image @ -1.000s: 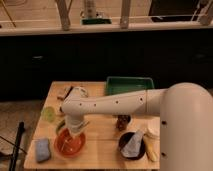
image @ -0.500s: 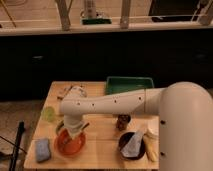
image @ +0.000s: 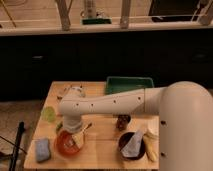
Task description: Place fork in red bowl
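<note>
Fork (image: 87,128): one item, thin and pale, slanting up and to the right from the right rim of the red bowl (image: 62,145); low end apparently inside the bowl, upper end out over the rim, just beside my gripper (image: 76,140). Gripper: hangs low over the right half of the red bowl, at the end of my arm, which reaches in from the right across the table (image: 102,150). Whether it is spread or pinching the fork I cannot tell from this view, nor whether it touches the fork at all. Red bowl: front left of the table, upright. Near it: light-green dish (image: 48,114) behind and to the left, blue-grey sponge (image: 42,149) just beside it on the left. Well apart on the right: dark bowl (image: 131,146) holding something pale, and small brown thing (image: 122,121) under my forearm. Green tray (image: 130,84) at the back edge. Hazards, as I judge them: the fork rests more on the rim than on the bottom, so a lift that brushes its upper end could lever it out onto the table. If it is in fact gripped, rising would carry it away again. A sideways pull could drag the light bowl toward the sponge or the edge, and a low sweep of my forearm could knock over the small brown thing.
</note>
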Robot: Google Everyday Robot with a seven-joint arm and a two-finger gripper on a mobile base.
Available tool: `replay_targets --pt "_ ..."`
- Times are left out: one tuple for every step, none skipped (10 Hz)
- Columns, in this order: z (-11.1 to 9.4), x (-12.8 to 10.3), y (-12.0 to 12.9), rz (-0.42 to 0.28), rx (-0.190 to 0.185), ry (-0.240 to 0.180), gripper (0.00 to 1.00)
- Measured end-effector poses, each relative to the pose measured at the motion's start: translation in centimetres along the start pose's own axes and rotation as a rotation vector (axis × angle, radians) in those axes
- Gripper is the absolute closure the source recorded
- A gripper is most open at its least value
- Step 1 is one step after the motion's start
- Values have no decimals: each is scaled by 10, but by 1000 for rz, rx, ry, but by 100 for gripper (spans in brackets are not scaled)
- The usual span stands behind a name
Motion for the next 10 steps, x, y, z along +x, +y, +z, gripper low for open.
replay_targets --pt "0 -1 1 -1 -1 0 20" --pt "-1 -2 1 -1 -3 1 20" --pt "-2 -2 3 -1 -6 3 20" --pt "-1 -1 4 0 -9 2 20" --pt "-1 -1 4 1 -10 -1 20" --pt "-1 0 4 0 -12 -4 20" --pt "0 1 5 1 -14 -6 20" --pt "0 2 5 1 -15 -7 20" --pt "-1 2 4 0 -16 -8 20" --pt "-1 3 5 1 -20 -8 20"
